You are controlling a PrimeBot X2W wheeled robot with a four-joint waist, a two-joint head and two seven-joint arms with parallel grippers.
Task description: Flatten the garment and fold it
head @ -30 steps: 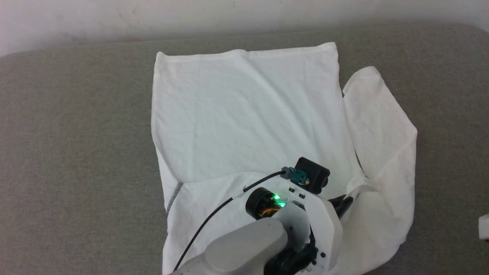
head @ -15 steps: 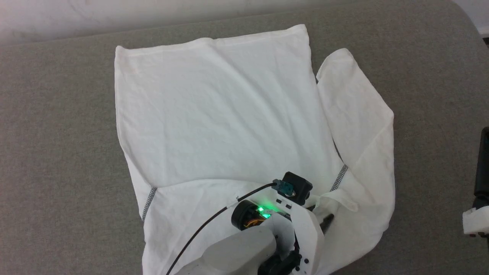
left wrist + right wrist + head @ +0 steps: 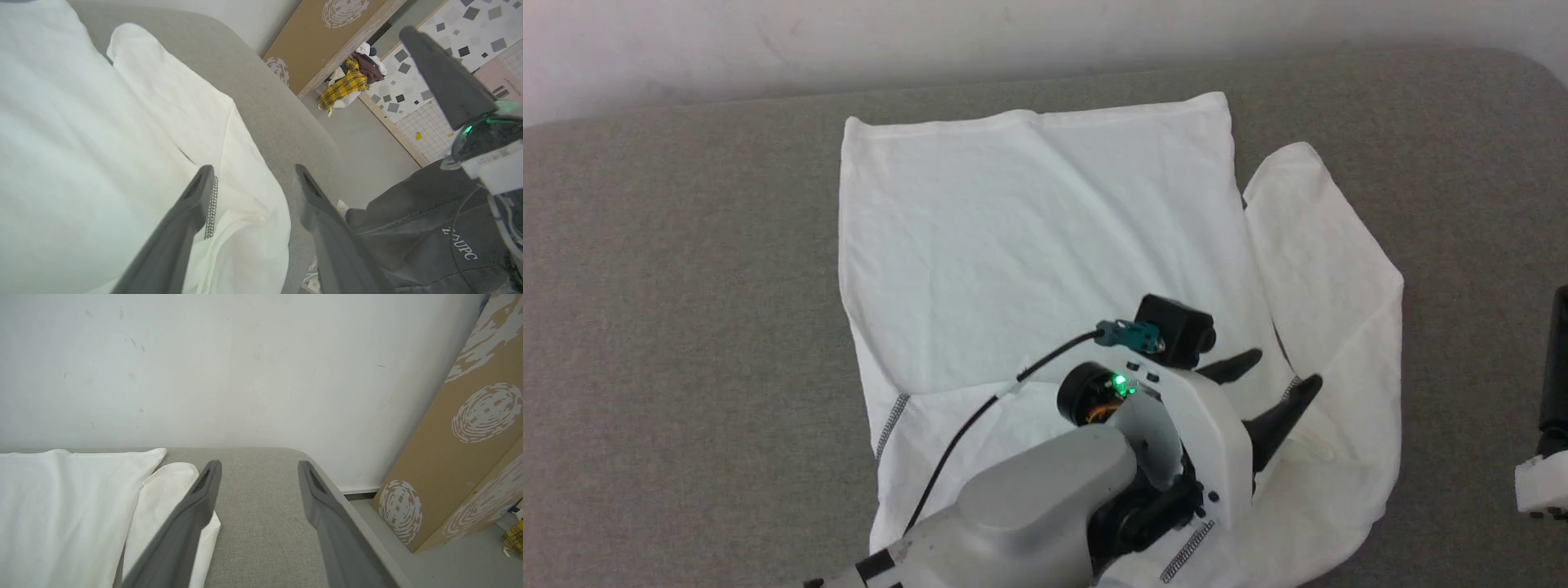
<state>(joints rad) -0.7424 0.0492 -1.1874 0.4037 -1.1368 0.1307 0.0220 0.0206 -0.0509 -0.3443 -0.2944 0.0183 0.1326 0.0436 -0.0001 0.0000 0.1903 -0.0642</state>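
Now the left end effector (image 3: pixel 1281 372) has sprung wide, releasing the shirt (image 3: pixel 1029 245) near its shoulder seam; the right end effector (image 3: pixel 259 465) gapes too. That pull looks finished.

A grey fabric-covered worktop (image 3: pixel 686 327) with rounded corners meets a plain white wall (image 3: pixel 245 375). Beyond its right edge stands a brown board (image 3: pixel 470 457) printed with white whorls, near a clothes heap with yellow plaid (image 3: pixel 345 85).

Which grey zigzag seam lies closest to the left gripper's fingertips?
The seam on the right side of the garment, just beside the left gripper; the left-edge seam and the near-edge seam lie farther.
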